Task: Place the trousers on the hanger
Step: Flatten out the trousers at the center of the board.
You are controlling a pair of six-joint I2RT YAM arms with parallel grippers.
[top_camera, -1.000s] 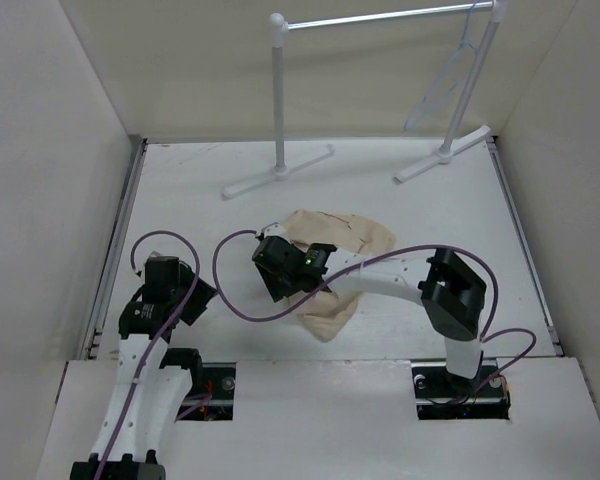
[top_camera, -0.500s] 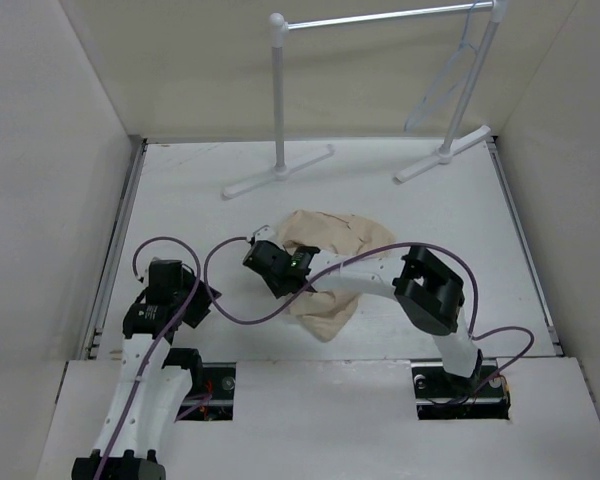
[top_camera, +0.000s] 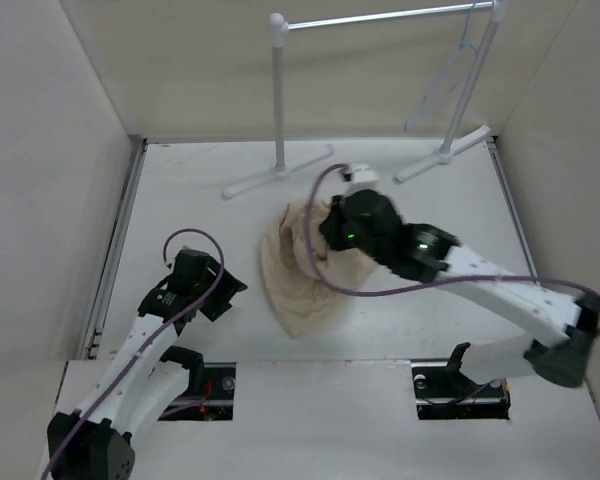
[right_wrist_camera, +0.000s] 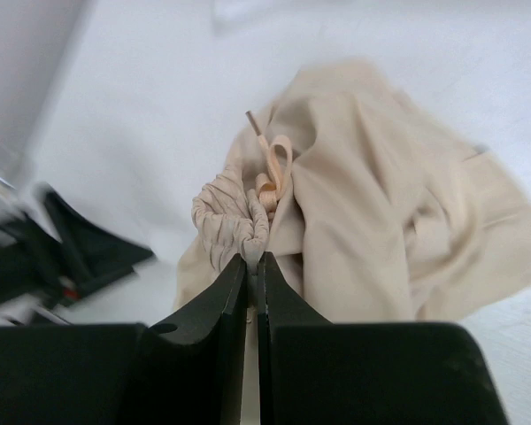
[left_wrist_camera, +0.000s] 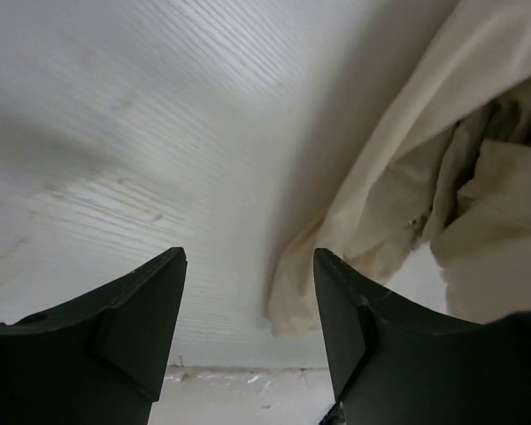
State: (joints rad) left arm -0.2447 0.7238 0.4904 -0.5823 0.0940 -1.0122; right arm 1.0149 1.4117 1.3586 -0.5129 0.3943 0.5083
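Where the right jaws meet, the trousers (right_wrist_camera: 363, 212) sit pinched.

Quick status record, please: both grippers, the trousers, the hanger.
right gripper: shut on the trousers at the gathered waistband
left gripper: open, empty, over bare table beside the trousers
trousers: held up by the waistband, the rest hanging down to the table, not on the hanger
hanger: hooked on the rack bar, far right end, untouched
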